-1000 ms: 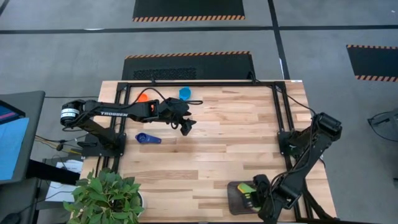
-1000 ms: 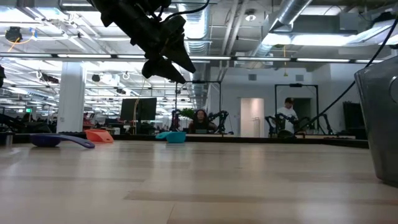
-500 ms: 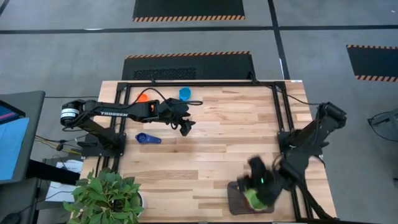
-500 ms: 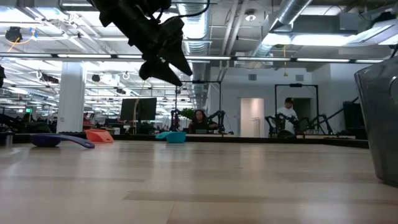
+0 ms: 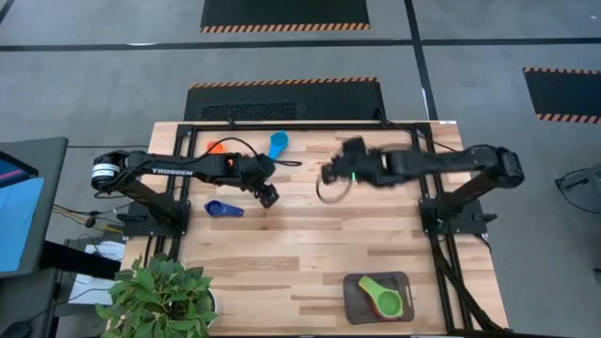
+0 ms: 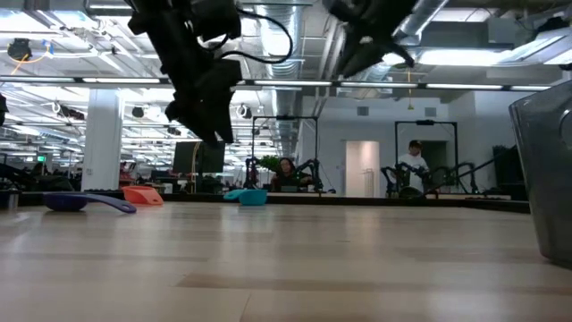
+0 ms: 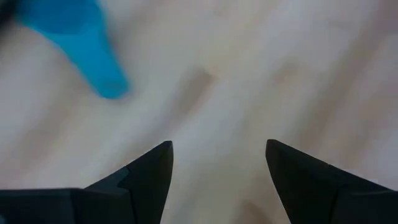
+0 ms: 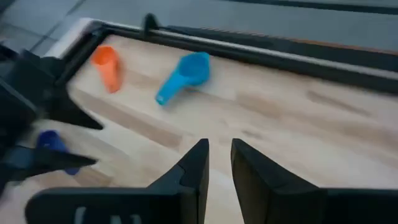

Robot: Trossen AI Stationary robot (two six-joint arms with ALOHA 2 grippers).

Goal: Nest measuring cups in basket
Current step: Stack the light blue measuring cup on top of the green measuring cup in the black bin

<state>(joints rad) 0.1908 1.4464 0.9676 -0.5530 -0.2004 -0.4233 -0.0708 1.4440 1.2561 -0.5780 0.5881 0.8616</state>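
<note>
Three measuring cups lie on the wooden table at far left: an orange one (image 5: 215, 146), a light blue one (image 5: 278, 144) and a dark blue one (image 5: 223, 208). The basket (image 5: 349, 299) sits at the near right, holding a green cup (image 5: 374, 284) and a red one nested together. My left gripper (image 5: 269, 196) hangs open above the table between the two blue cups, its fingers (image 7: 217, 146) empty and the light blue handle (image 7: 93, 59) ahead of it. My right gripper (image 5: 329, 176) hovers high over the table's far middle, its fingers (image 8: 219, 144) a narrow gap apart and empty.
A black frame (image 5: 310, 129) runs along the table's far edge and down its sides. A potted plant (image 5: 164, 296) stands at the near left corner. Bare wood stretches across the middle between the cups and the basket.
My right gripper has swung fast from the basket at the near right, upward and toward the far middle of the table, turning as it went. My left gripper has tipped further downward and shifted a little toward the table's left. The cups have stayed put.
</note>
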